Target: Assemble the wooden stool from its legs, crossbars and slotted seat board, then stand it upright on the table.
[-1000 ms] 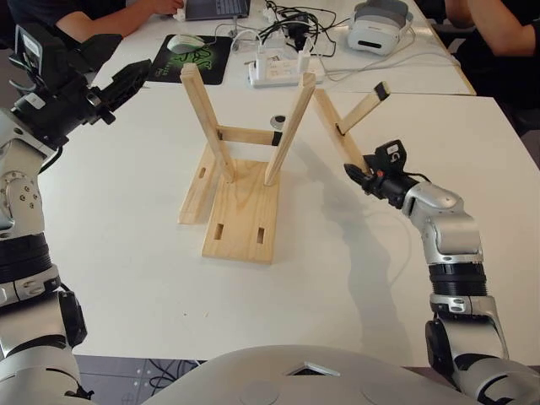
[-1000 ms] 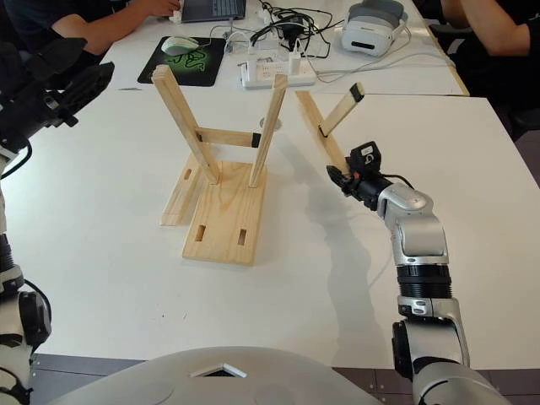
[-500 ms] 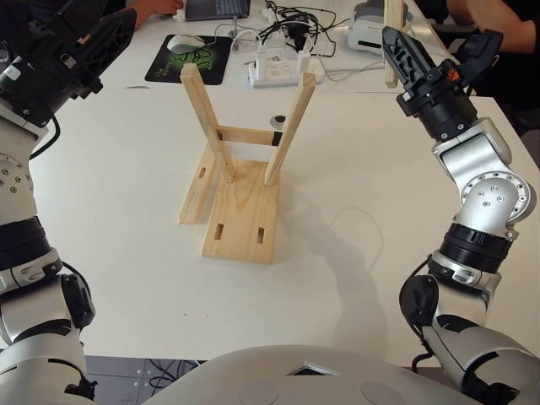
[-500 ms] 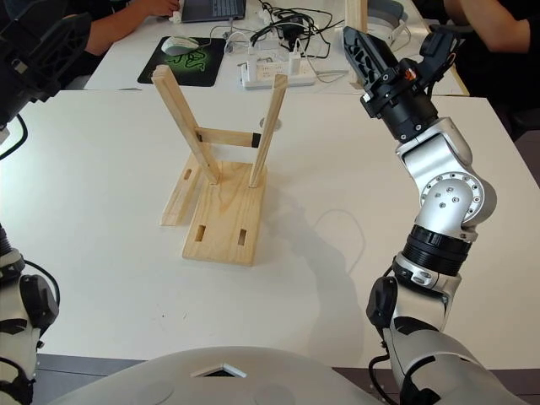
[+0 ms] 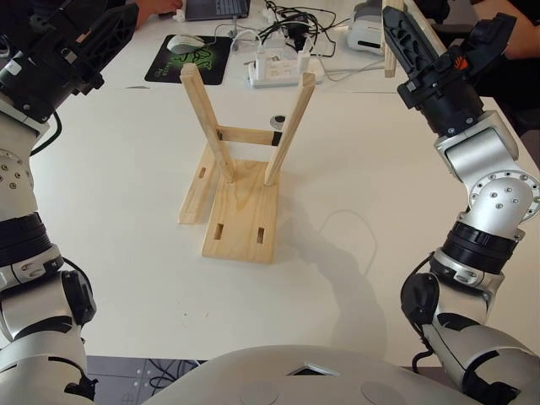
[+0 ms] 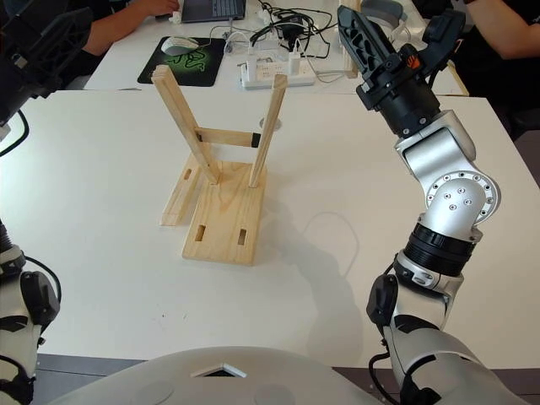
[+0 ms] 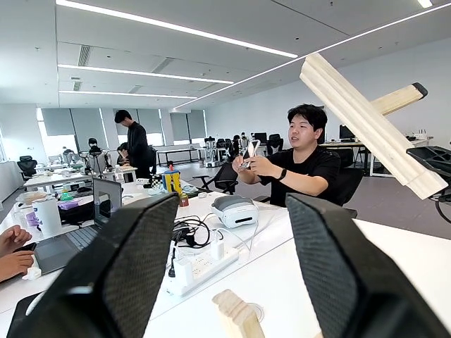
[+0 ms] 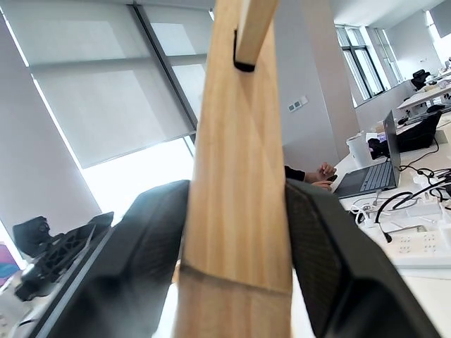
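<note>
The slotted seat board lies flat mid-table. Two wooden legs joined by a crossbar stand upright on its far end. A narrower slotted piece lies along its left edge. My right gripper is raised high at the back right, shut on a second wooden leg with a crossbar stub on it. This leg hangs in the air, well off the table. My left gripper is held high at the back left, open with nothing between its fingers.
On the adjoining far table are a power strip with cables, a black mouse pad with a mouse, and a white headset. People sit behind it. A small round fitting lies behind the standing legs.
My right gripper has lifted the leg with its crossbar stub from the table's right side up high at the back right. My left gripper has risen a little.
</note>
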Motion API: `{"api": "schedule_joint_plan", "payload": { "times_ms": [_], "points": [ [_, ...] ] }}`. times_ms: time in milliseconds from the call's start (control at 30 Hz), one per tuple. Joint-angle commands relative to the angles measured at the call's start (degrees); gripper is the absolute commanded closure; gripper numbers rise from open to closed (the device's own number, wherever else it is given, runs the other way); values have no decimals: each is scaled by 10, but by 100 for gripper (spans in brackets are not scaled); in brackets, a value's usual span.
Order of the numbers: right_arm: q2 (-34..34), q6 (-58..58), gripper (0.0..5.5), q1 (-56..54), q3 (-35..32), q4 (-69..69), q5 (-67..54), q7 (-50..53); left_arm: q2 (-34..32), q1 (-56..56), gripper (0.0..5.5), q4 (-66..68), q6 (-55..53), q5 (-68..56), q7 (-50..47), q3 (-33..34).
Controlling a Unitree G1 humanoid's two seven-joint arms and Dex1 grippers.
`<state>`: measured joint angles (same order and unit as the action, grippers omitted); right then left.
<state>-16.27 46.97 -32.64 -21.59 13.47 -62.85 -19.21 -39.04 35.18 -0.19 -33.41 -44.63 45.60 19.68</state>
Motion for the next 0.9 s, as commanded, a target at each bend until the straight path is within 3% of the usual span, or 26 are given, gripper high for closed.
{"api": "schedule_joint_plan", "payload": {
  "times_ms": [33, 400, 667, 900],
  "points": [
    [80, 51, 334, -30, 154, 82, -66, -41, 69, 64, 204, -19, -130, -121, 48, -70],
    [64, 40, 341, -8, 176, 89, -57, -36, 43, 61, 189, -34, -174, -140, 35, -41],
    [65, 28, 341, -14, 129, 57, -112, -13, -28, 18, 189, -32, -177, -103, 75, -38],
    [47, 33, 341, 11, 132, 50, -107, -27, -26, 10, 189, -42, -204, -139, 75, -21]
  ]
}}
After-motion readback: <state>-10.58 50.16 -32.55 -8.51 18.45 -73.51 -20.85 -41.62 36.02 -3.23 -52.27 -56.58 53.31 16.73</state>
